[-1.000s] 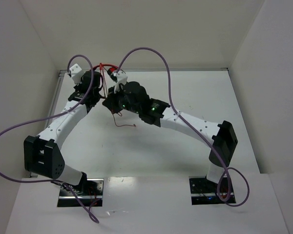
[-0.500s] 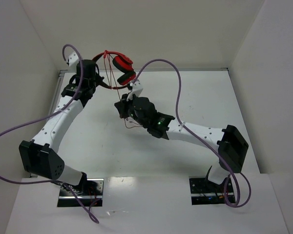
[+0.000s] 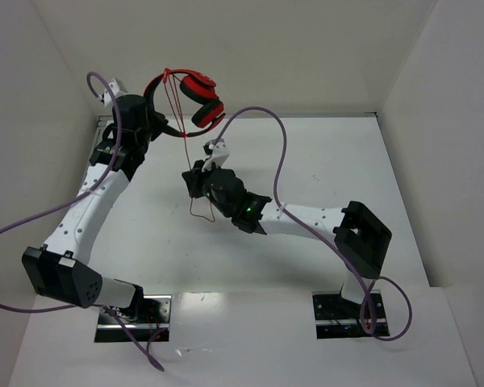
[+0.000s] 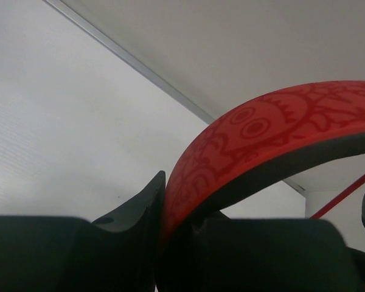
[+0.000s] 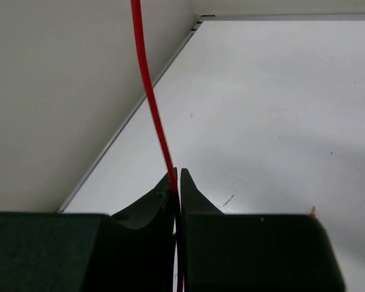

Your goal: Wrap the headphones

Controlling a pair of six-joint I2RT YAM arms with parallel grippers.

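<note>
aloft, left gripper (image 4: 170, 213) clamps the red patterned headphones (image 4: 261, 134); right gripper (image 5: 177, 182) pinches their cable (image 5: 147, 79).

Overhead view is bright and even, with diffuse light from above. White table (image 3: 331, 161) is bright but not clipping, back wall a duller grey-beige; side walls read greyer. Shadows are soft, just faint smudges under the arms. There's a glare patch on the near edge between the bases. The thin red cable (image 3: 176, 105) barely resolves here. Left wrist: headband (image 4: 261, 140) is very close to the lens and a bit soft, though its print is still readable. Left gripper (image 4: 176, 207) is underexposed, near-black, no surface detail. Right wrist: cable (image 5: 149, 91) is reasonably sharp, right gripper (image 5: 177, 182) is dark blocks, the table looks slightly grainy and the far corner soft.
</note>
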